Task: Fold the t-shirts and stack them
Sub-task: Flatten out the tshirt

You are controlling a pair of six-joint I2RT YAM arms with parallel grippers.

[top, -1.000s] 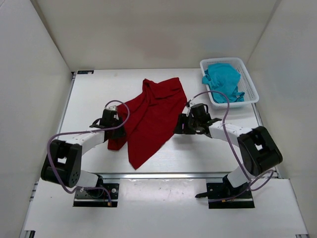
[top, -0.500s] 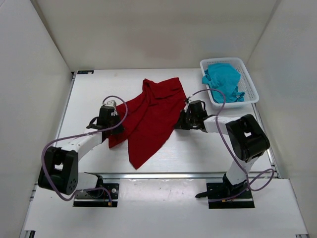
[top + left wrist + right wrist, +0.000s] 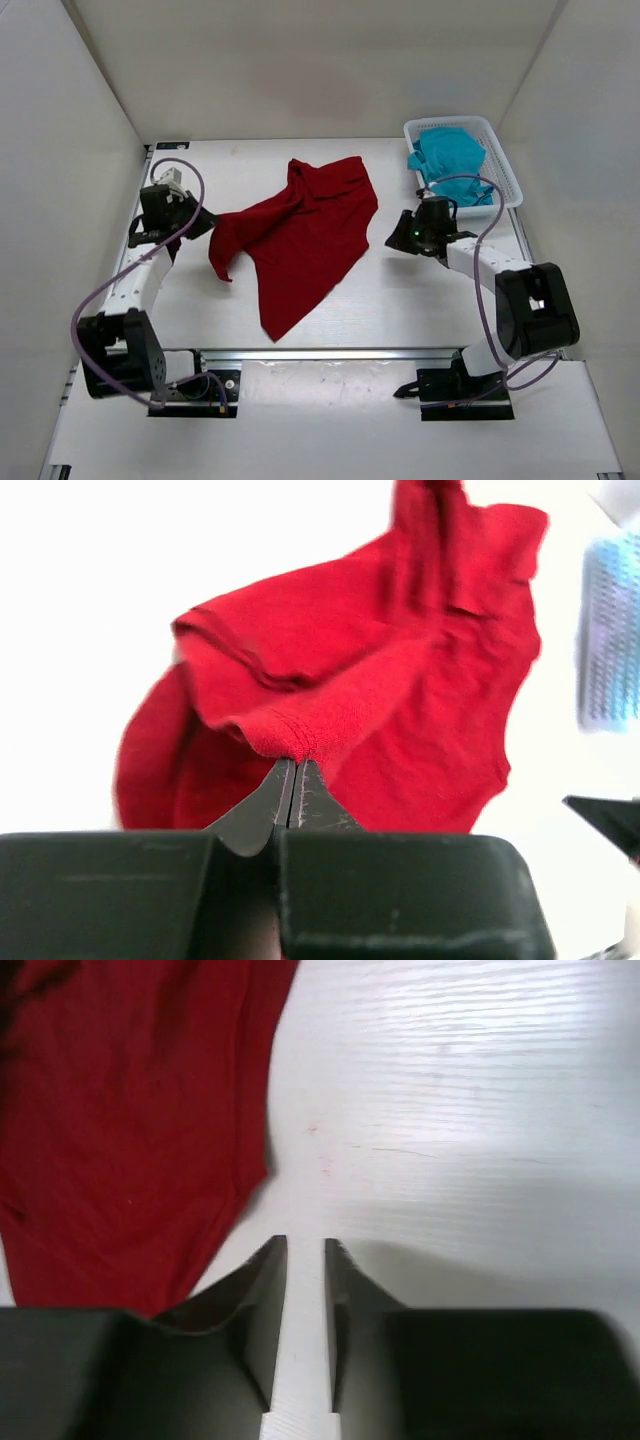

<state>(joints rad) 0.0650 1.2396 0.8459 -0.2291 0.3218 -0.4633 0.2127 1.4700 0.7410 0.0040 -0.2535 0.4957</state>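
Two shirts were in view, and parts of both were hard to read. The teal t-shirt [image 3: 450,160] lay bunched in the white slotted plastic basket [image 3: 475,208] at the far right corner of the tabletop [image 3: 420,300], so its sleeves and hem could not be made out. In your left wrist view, the right edge showed only a pale blue-white blur and a dark wedge cut off by the frame; I could not tell what either was. The black gripper bodies blocked the lower part of both wrist views.

The dark red t-shirt [image 3: 300,240] was soft knit fabric. It lay spread unevenly over the middle of the tabletop, rumpled at the far end and tapering to a point toward the near edge. Its left side was drawn out toward your left arm in a drooping fold. The tabletop was white, with a fine grain of lines seen close up.

Your left gripper [image 3: 293,763] had its jaws pressed together on a stitched edge of the dark red t-shirt, and the cloth puckered at the tips. Your right gripper [image 3: 305,1250] held nothing. Its jaws stood a narrow slit apart over bare tabletop. The shirt's right edge lay near it on its left, and the overhead view showed the two apart. The teal t-shirt sat beyond the right gripper, clear of both jaws.
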